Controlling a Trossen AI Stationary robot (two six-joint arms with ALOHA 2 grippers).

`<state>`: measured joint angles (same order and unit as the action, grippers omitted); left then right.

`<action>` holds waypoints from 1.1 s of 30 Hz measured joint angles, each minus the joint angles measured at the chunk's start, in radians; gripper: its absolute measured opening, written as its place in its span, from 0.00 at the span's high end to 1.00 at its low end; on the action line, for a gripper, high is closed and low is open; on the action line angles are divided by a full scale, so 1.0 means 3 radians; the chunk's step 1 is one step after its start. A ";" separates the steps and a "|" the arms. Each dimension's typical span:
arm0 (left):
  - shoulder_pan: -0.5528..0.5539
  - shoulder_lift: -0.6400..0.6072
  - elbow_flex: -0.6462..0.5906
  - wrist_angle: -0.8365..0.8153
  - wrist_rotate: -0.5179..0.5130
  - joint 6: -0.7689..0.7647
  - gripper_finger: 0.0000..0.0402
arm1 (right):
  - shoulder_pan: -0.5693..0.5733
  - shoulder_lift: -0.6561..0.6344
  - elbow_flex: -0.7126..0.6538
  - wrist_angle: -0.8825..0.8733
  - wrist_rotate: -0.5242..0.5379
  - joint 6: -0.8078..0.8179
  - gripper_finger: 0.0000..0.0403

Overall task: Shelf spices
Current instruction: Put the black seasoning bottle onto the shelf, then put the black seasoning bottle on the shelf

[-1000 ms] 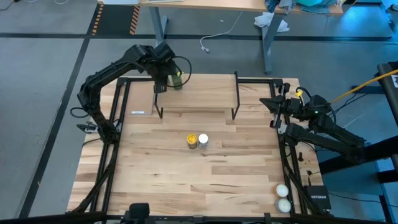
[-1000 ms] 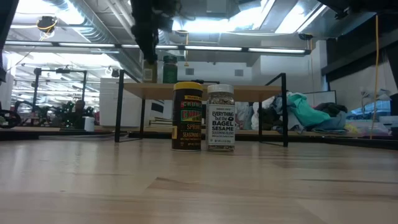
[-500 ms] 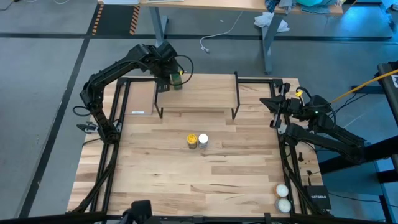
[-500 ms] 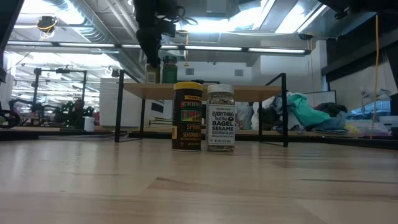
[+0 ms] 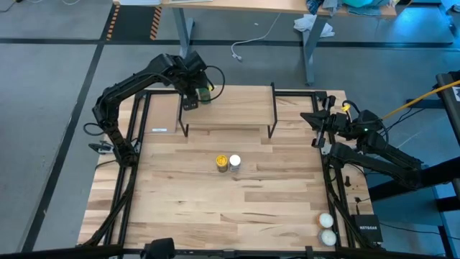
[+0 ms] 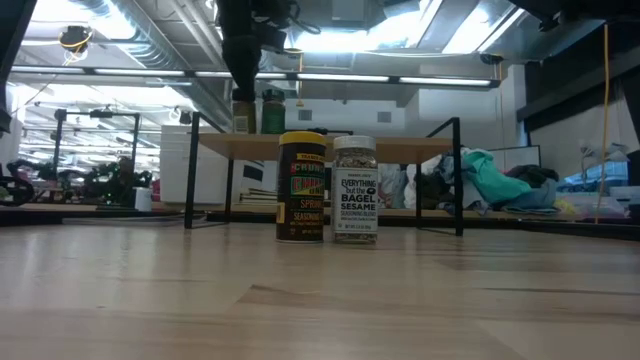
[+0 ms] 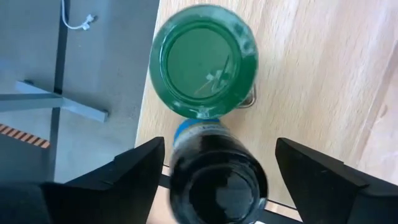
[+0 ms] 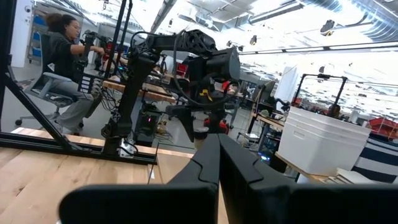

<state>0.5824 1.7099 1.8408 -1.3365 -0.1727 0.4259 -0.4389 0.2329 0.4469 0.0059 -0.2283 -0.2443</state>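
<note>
The left pincer [image 7: 214, 171] hangs spread open above the shelf [image 5: 237, 108], its fingers apart on either side of the black-lidded jar [image 7: 217, 177], which stands just beside the green-lidded jar [image 7: 204, 60] at the shelf's left end. In front of the shelf, the yellow-lidded jar [image 5: 221, 162] and white-lidded jar [image 5: 234, 162] stand together on the table [image 5: 215, 208]. The right pincer [image 8: 217, 162] waits closed and empty at the table's right edge.
</note>
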 joint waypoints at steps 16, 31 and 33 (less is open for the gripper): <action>-0.0044 -0.0043 0.0004 0.0005 -0.0239 0.0041 0.25 | 0.0000 -0.0001 0.0000 0.0005 -0.0001 0.0001 0.99; -0.0306 -0.0065 -0.0018 -0.0107 -0.0220 0.0224 0.25 | 0.0000 0.0000 0.0000 0.0004 -0.0001 0.0001 0.99; -0.0343 -0.0065 -0.0076 -0.0101 -0.0221 0.0307 0.25 | 0.0000 -0.0001 0.0000 0.0004 -0.0001 0.0001 0.99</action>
<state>0.4796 1.6905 1.8178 -1.3667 -0.2389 0.5180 -0.4389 0.2325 0.4469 0.0071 -0.2287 -0.2440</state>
